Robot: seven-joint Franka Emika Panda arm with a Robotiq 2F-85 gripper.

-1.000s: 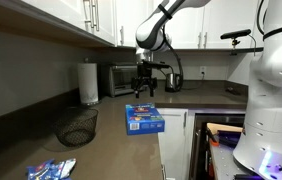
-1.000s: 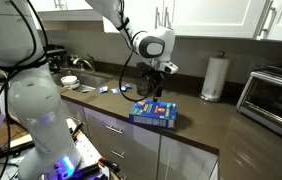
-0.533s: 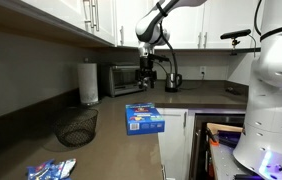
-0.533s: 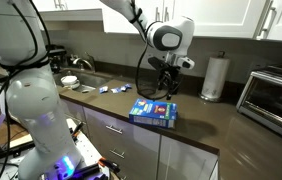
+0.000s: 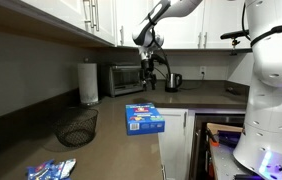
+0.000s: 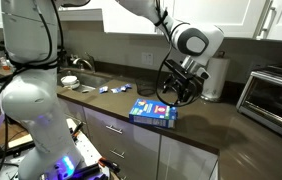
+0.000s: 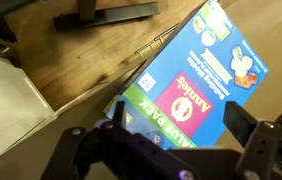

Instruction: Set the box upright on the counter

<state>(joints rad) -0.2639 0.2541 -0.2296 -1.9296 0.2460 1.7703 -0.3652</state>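
The blue box (image 5: pixel 144 118) lies flat on its broad face on the dark counter, near the front edge, and it shows in both exterior views (image 6: pixel 153 112). In the wrist view the box (image 7: pixel 203 70) fills the middle, with its printed top face toward the camera. My gripper (image 5: pixel 149 76) hangs in the air above and behind the box, apart from it (image 6: pixel 178 93). Its two fingers (image 7: pixel 179 122) stand spread wide with nothing between them.
A toaster oven (image 5: pixel 121 78), a paper towel roll (image 5: pixel 89 82) and a kettle (image 5: pixel 173 80) stand at the back of the counter. A wire basket (image 5: pixel 78 127) and loose packets (image 5: pixel 49 170) lie nearer. A sink (image 6: pixel 81 80) is at one end. The drawers below are shut.
My gripper has risen and moved back from over the box toward the rear of the counter. The box has not moved.
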